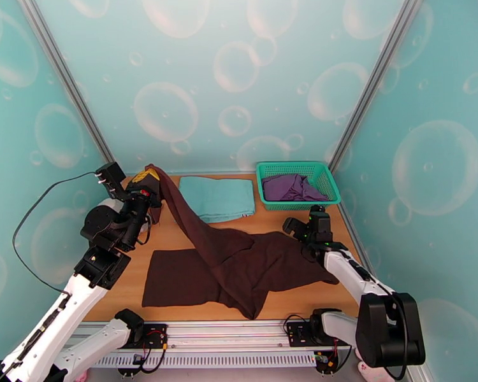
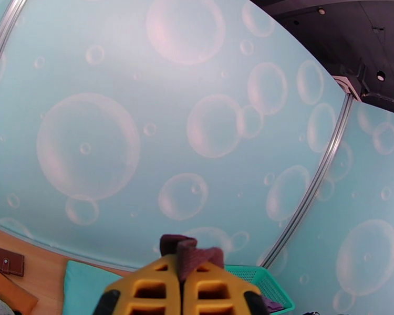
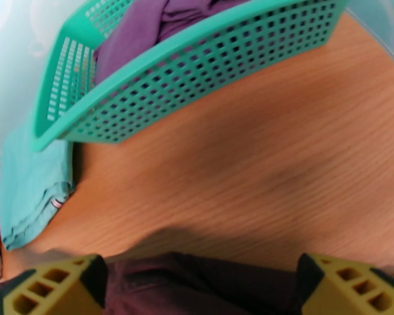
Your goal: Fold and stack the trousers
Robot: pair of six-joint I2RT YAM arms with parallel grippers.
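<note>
Left gripper (image 2: 182, 271), well left of the single basket (image 1: 294, 167), pinches a lifted end of the one pair of trousers (image 1: 239, 265), while right gripper (image 3: 202, 282) gapes wide near that basket's front.

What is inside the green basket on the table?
A crumpled purple garment lies inside the basket. Whatever may be beneath it is covered by the cloth.

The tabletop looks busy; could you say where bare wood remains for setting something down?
Bare wood runs between the basket and the trousers, and at the table's left edge beside the flat leg. Trousers crowd the centre; the teal cloth and basket fill the back.
</note>
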